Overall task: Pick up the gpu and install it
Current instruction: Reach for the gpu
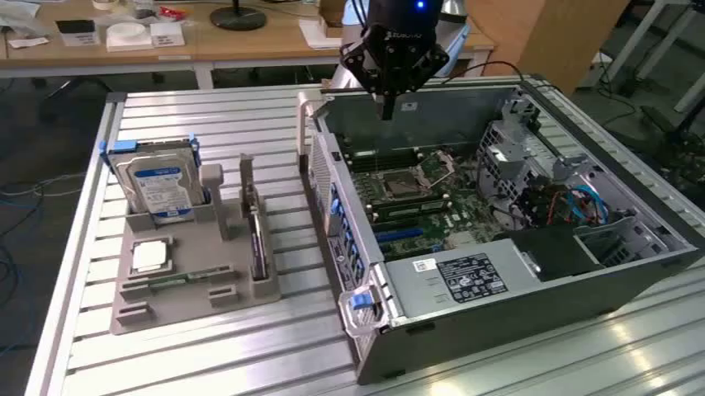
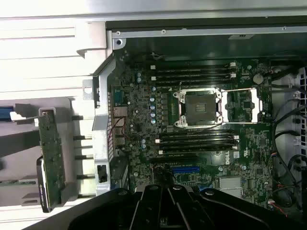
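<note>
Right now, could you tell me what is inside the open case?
A motherboard with an open CPU socket, a power supply and blue cables. The board under the power supply is hidden.

Slatted metal worktop (image 1: 210, 363) is shown. Grey parts holder (image 1: 182, 309) is set on it at the exterior view's left. Open computer case (image 1: 518, 322) is laid just beside, at right.

The case (image 1: 529, 322) lay open on top, the board (image 1: 410, 194) free to reach from above. Its wall (image 1: 322, 177) stood between board and gpu (image 1: 259, 247); cables (image 1: 573, 202) crowded the exterior view's right end.
</note>
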{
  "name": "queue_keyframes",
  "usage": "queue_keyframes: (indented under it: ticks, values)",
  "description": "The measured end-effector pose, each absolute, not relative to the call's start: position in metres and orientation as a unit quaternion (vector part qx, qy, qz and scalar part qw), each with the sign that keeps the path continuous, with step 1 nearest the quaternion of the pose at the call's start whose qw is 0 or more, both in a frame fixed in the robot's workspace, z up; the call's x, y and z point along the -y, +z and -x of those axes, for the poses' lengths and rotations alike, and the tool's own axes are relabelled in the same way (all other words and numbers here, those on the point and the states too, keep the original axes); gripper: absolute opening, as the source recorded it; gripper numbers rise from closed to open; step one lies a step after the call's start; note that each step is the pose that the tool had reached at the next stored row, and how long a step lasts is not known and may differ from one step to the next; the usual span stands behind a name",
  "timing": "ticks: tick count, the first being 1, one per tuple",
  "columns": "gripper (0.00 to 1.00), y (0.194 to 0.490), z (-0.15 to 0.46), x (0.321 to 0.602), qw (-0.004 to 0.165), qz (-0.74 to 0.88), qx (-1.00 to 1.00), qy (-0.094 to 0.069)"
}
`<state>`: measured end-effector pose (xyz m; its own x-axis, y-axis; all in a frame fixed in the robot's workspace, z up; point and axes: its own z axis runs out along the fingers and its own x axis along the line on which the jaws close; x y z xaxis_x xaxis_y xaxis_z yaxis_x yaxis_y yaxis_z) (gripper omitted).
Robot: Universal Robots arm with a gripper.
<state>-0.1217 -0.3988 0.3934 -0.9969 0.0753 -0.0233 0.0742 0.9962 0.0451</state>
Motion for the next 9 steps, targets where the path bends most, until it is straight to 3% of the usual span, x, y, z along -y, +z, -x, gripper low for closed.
queue_keyframes:
  ticks: [9]
  values:
    - [0.11,0.3933,0.1233,0.3988,0.012,-0.037,-0.999,0.022]
